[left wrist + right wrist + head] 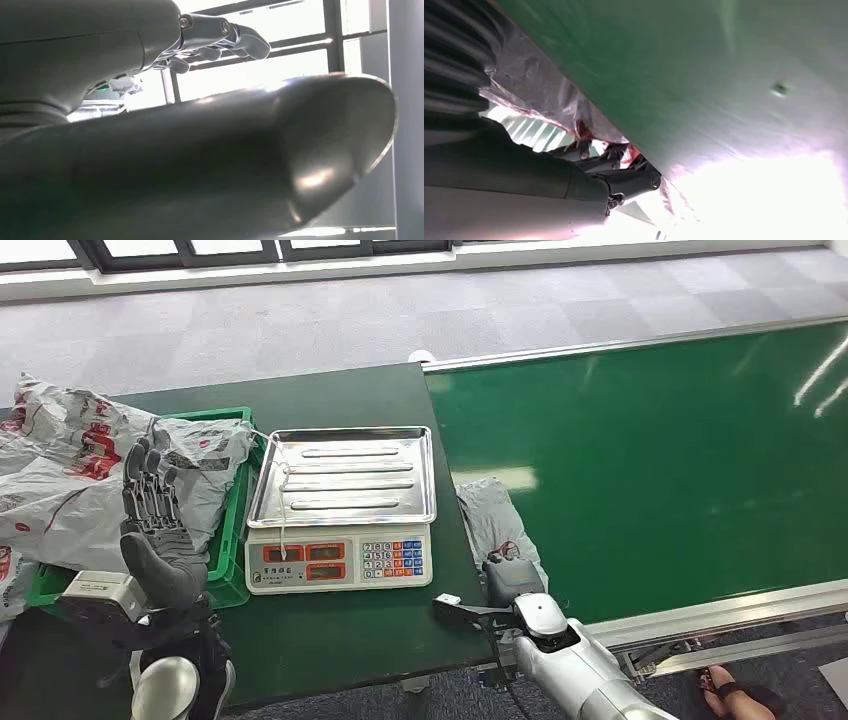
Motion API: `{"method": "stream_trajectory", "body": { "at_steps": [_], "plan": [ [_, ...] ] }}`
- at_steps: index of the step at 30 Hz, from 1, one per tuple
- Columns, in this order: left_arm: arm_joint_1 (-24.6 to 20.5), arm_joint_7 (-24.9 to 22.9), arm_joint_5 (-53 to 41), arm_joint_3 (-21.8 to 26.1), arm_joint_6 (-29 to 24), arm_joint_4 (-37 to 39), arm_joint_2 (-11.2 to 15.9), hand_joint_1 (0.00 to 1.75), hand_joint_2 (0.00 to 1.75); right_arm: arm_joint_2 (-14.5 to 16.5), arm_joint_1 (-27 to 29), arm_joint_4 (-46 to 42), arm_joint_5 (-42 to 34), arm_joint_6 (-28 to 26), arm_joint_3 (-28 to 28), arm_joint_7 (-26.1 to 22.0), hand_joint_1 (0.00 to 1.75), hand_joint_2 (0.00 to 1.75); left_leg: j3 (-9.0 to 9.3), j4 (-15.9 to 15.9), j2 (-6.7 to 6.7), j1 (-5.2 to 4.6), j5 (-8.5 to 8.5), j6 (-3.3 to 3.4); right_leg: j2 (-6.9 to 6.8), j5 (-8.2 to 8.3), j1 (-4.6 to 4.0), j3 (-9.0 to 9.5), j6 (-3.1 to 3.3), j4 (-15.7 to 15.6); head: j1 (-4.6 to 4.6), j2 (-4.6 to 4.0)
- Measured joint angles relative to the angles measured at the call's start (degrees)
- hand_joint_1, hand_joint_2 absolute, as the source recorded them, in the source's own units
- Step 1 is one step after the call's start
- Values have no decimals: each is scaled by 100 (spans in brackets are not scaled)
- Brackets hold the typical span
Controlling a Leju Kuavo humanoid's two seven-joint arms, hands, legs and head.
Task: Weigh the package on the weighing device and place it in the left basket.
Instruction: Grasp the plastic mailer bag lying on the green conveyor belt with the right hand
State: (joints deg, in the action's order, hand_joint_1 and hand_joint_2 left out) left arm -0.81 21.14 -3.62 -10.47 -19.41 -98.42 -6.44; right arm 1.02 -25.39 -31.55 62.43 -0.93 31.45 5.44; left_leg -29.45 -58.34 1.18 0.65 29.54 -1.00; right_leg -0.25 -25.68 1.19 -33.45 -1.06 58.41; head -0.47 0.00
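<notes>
A grey plastic package (488, 512) with red print lies on the left edge of the green belt (650, 460), just right of the scale. My right hand (508, 578) sits at the package's near end. In the right wrist view its fingers (624, 172) reach the crumpled, red-printed edge of the package (539, 100); whether they grip it I cannot tell. The scale (340, 562) with its bare steel tray (345, 475) stands mid-table. My left hand (150, 515) is raised beside the green basket (238, 525), fingers straight and apart (220, 37), holding nothing.
Several grey packages (60, 490) are heaped in and over the green basket at the left. The dark green table (330, 640) carries the scale and the basket. A person's foot (735, 695) shows on the floor at the lower right, beyond the belt's metal frame.
</notes>
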Motion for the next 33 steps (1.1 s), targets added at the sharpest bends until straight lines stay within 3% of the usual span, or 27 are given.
{"method": "stream_trajectory", "body": {
  "at_steps": [7, 13, 20, 27, 33],
  "plan": [
    [12, 19, 1, 0, 17, -1, 3, 0, 0, -155, 257, -340, 7, -228, -6, 58, 175, 175, -21, -1, -41, -2, 1, 1, -42, -9, 2, -2, -7, -5, 1, 0],
    [173, 87, -39, 26, 17, -92, 6, 0, 0, -382, 635, -1046, 421, -565, -116, 442, 175, 175, -53, -1, -69, -8, -1, 5, -70, -12, 10, -19, -10, -8, 0, 0],
    [514, 305, -17, 144, 17, -295, 11, 0, 0, -1057, 741, -2198, 1061, -703, -694, 705, 175, 175, -136, -6, -62, -19, -11, 28, -67, 5, 34, -68, -33, -9, 1, 0],
    [683, 443, 72, 228, -16, -413, 12, 0, 0, -1503, 63, -2859, 1699, -820, -1207, 623, 175, 175, -176, -7, -50, -28, -25, 39, -57, 17, 36, -101, -40, -7, 1, 0],
    [780, 586, 169, 303, -128, -506, 8, 0, 0, -1365, -962, -2853, 2184, -1019, -1209, 483, 175, 175, -166, -6, -42, -27, -36, 30, -47, 23, 31, -114, -36, -3, 0, 0]
  ]
}}
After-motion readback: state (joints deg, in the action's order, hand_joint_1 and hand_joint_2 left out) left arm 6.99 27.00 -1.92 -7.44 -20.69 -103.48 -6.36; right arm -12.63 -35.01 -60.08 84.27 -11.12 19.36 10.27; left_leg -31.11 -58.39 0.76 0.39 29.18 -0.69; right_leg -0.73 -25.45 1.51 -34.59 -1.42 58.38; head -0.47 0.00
